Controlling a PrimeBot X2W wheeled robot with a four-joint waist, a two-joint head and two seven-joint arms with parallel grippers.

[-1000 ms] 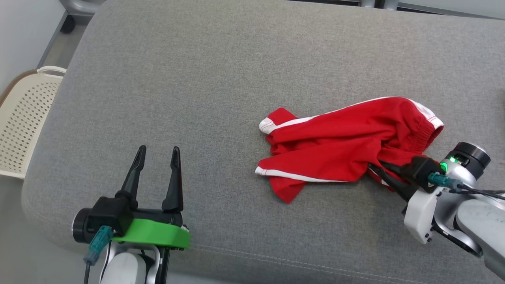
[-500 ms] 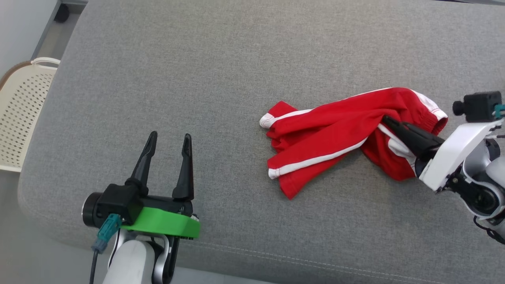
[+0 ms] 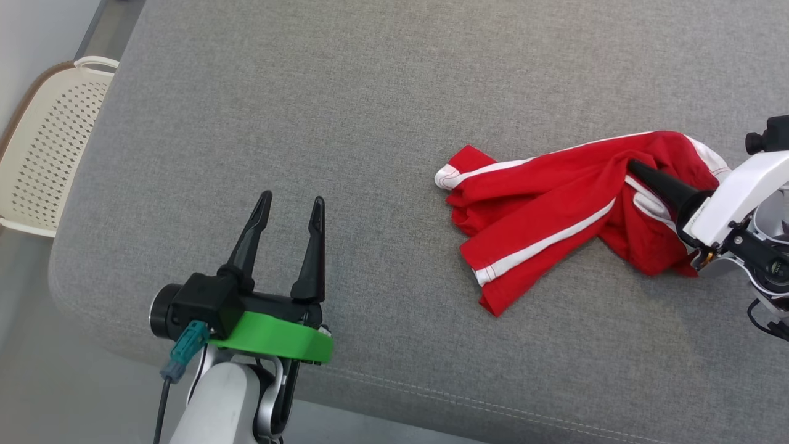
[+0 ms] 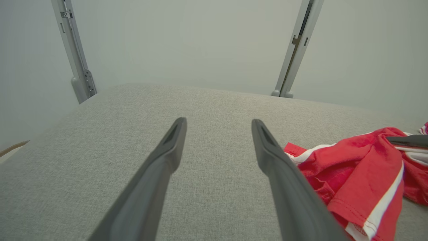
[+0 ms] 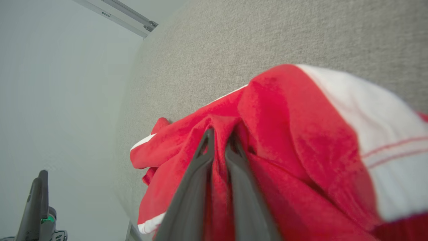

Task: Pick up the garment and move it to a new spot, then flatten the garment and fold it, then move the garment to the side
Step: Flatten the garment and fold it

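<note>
Right wrist view shows the right gripper point(image 5: 220, 138) with its two dark fingers pinched nearly together on a fold of the crumpled red fabric shorts with white stripes point(image 5: 267, 134), which lie toward the right of the grey woven cushion point(image 3: 370, 92). The bite looks thin, so on lifting the cloth may slip free, or drag and twist tighter. The left gripper point(image 3: 291, 198) hovers well apart from the shorts, jaws spread wide and empty.
</note>
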